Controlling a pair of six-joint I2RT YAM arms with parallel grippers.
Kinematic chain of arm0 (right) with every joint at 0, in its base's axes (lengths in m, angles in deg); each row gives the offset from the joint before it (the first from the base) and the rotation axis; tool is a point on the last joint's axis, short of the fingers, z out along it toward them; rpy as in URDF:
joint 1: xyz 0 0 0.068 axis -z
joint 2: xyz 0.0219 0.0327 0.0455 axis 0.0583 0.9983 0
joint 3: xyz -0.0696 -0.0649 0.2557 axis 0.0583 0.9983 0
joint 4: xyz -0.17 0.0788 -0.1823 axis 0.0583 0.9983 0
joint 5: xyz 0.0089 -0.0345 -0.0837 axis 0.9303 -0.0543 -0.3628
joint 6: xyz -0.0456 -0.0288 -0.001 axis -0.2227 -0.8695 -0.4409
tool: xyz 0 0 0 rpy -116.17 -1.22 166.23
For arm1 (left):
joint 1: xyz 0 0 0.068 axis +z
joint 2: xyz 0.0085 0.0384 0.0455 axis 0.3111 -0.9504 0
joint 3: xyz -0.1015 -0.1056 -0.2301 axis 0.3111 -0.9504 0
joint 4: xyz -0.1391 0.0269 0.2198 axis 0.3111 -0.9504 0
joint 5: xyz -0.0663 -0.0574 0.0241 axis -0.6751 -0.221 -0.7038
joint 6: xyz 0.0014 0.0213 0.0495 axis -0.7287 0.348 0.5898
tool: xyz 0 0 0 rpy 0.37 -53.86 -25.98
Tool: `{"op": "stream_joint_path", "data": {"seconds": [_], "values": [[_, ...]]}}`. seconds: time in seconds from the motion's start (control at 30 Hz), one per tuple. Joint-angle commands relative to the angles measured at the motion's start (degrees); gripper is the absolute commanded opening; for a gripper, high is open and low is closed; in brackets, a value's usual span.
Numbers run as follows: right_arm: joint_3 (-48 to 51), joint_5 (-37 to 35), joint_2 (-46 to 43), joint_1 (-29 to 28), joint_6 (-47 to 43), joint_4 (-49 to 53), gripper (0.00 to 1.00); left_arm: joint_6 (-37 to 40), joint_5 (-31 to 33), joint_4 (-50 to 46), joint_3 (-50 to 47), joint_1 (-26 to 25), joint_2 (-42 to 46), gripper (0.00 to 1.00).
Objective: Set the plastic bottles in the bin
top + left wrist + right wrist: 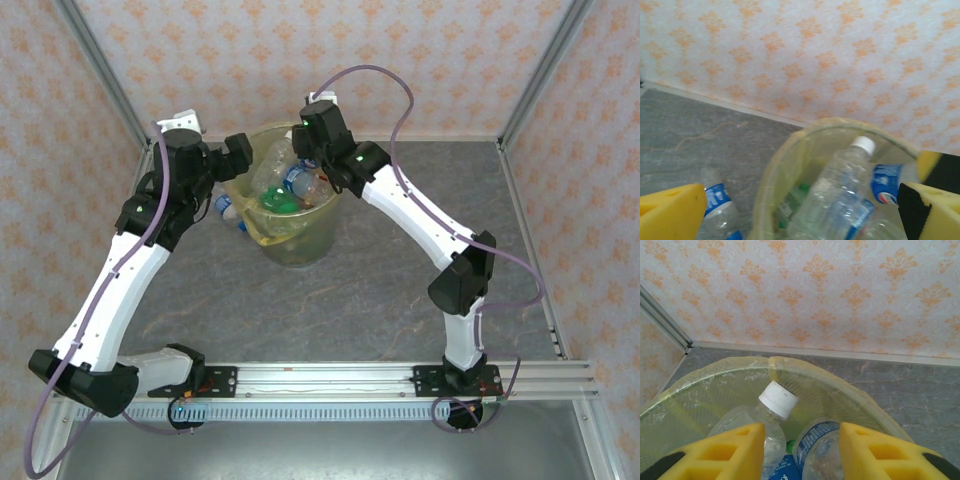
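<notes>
one bottle (717, 207) lies on the table (680, 130) just left of the bin (785, 150), under the wide-open left gripper (802, 210), the nearer arm; the right gripper (802, 440) hangs partly open up above the bin.

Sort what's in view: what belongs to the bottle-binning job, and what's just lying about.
Belongs to the job:
bin
bottles in the bin
blue-labelled bottle outside the bin, to its left
left pincer
right pincer

Just there:
purple cables
metal rail
patterned walls
</notes>
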Motion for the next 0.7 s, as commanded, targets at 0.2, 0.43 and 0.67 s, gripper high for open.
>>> {"op": "stream_joint_path", "data": {"seconds": [0.2,0.43,0.67], "values": [[-2.24,1.37,-1.05,0.36,0.93,3.03,0.48,-9.03,-7.43,4.54,-7.29,14.04,-2.65,0.99],[-1.22,0.03,-6.22,0.35,2.07,3.22,0.52,-14.03,-14.30,11.03,-13.58,21.51,-6.33,0.98],[5.57,-2.65,-13.72,0.36,3.57,2.11,0.65,-15.36,-17.34,15.46,-15.44,22.76,-14.89,0.97]]}}
